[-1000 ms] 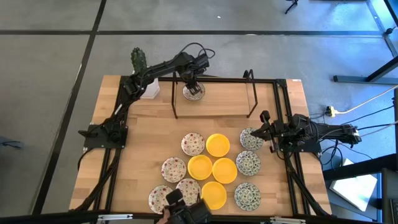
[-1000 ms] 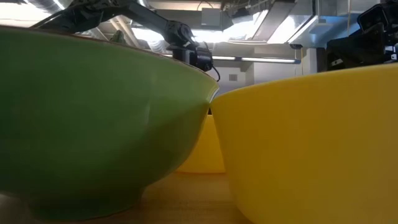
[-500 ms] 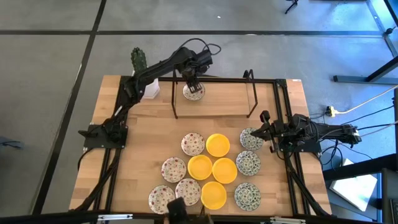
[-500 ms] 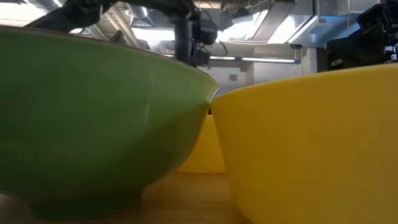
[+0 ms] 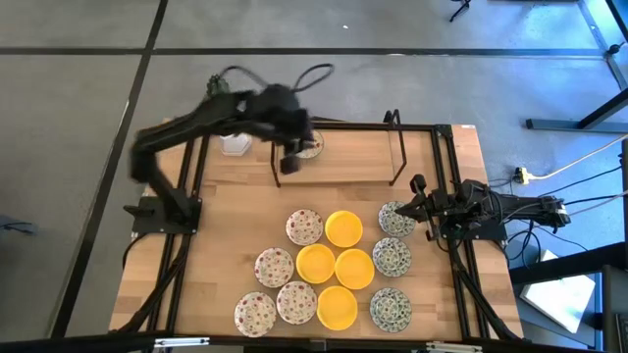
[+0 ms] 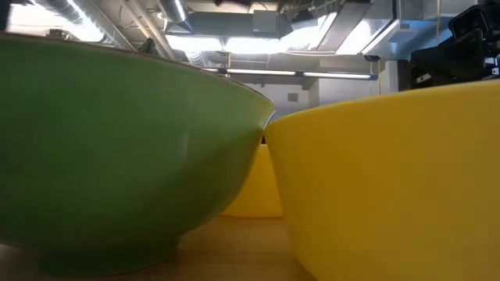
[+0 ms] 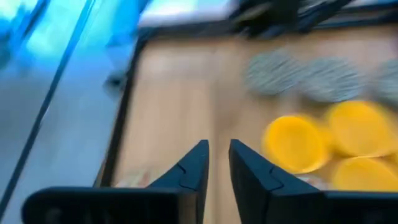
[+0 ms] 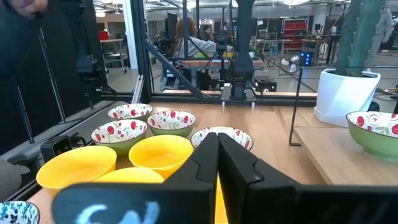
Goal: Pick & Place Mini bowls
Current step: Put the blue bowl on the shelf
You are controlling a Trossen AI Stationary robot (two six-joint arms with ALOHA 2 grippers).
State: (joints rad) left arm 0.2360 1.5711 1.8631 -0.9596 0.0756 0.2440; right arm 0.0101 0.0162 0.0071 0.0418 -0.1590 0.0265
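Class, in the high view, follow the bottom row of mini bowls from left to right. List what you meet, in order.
White red-speckled mini bowl → second white red-speckled mini bowl → plain yellow mini bowl → white grey-green patterned mini bowl.

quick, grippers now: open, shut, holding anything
left gripper: nearly shut, narrow gap, holding nothing
right gripper: shut, holding nothing

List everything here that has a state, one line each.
left tool, narrowly open, empty, above the table
right tool, shut, empty
red-speckled bowl, upright on the shelf
yellow bowls, upright, empty, on the table
cactus pot, upright
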